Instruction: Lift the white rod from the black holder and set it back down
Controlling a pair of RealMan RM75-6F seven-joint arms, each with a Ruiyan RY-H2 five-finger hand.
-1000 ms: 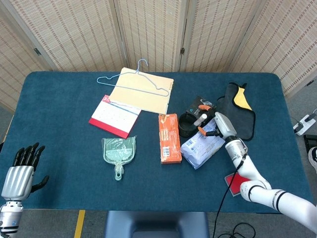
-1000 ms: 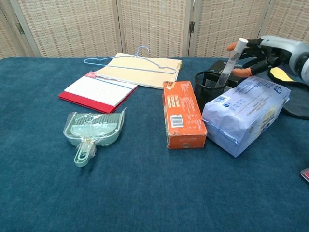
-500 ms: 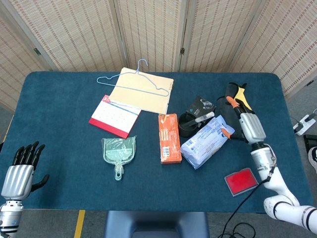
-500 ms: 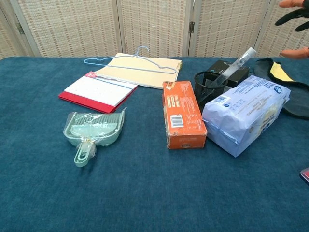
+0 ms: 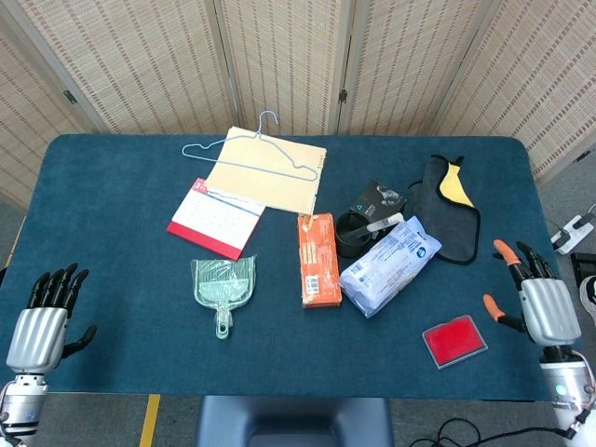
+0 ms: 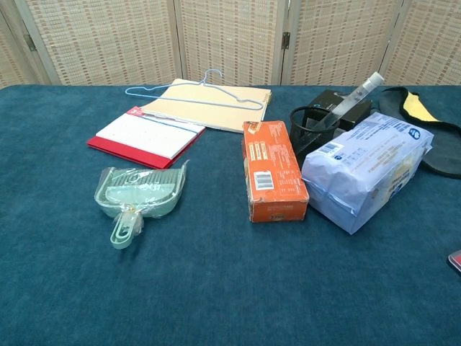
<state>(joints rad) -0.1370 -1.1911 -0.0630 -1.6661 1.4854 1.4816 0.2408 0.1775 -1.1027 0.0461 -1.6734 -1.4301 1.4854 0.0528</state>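
Observation:
The white rod (image 5: 384, 223) (image 6: 356, 96) leans to the right inside the round black holder (image 5: 353, 235) (image 6: 311, 128), its top poking out over the rim. Nothing touches it. My right hand (image 5: 535, 300) hangs off the table's near right corner, open with fingers spread, far from the holder. My left hand (image 5: 45, 320) sits at the near left corner, also open and holding nothing. Neither hand appears in the chest view.
An orange box (image 5: 318, 260) and a blue-white packet (image 5: 389, 264) flank the holder. A black box (image 5: 376, 199), a black and yellow cloth (image 5: 447, 205), a red pad (image 5: 454, 340), a green dustpan (image 5: 223, 284), a red-edged notebook (image 5: 216, 218), a folder (image 5: 268, 169) and a wire hanger (image 5: 250, 154) also lie on the table.
My right hand has let go of the rod and pulled back from the holder to the near right corner. The rod now leans lower in the holder. The left hand barely moved.

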